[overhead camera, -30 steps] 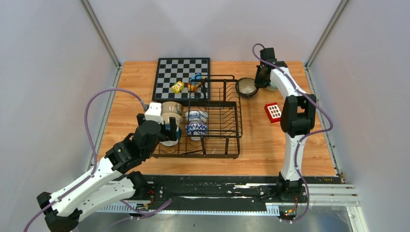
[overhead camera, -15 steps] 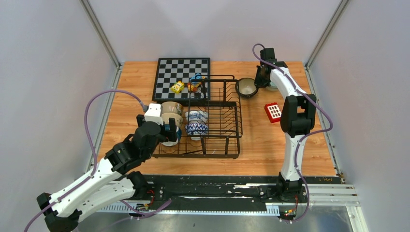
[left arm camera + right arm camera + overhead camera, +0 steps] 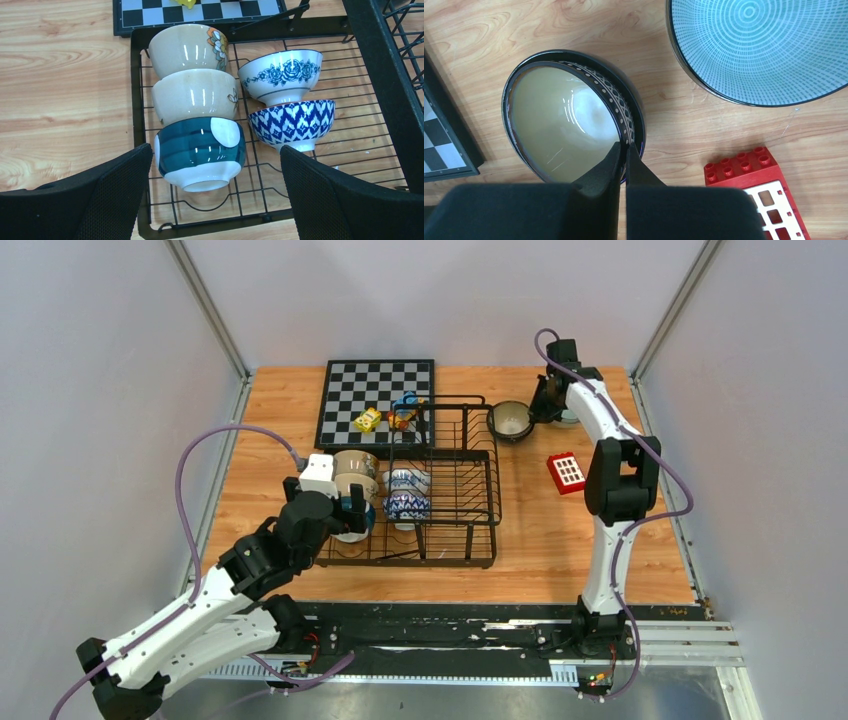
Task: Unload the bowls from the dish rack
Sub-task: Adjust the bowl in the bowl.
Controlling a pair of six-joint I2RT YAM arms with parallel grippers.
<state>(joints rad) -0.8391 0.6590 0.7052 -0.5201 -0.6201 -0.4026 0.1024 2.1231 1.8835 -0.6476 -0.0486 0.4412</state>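
Low in the left-wrist frame, centre your open left gripper (image 3: 215,150) around the teal-banded ceramic bowl (image 3: 199,156). Your right gripper (image 3: 625,150) sits shut.

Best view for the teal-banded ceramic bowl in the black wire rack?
Left wrist: the teal-banded ceramic bowl is close, unobstructed, lying on its side. Top external shows it small, mostly blocked; right wrist misses it.

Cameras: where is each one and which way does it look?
Top: high behind the robot, looking down at the table; left arm and right arm show.
Left wrist: on the left arm, looking down at bowls in the dish rack; open left pincer shows.
Right wrist: on the right arm, looking down at the dark bowl; right pincer shut on its rim.
Shared: top and left wrist both see the dish rack.
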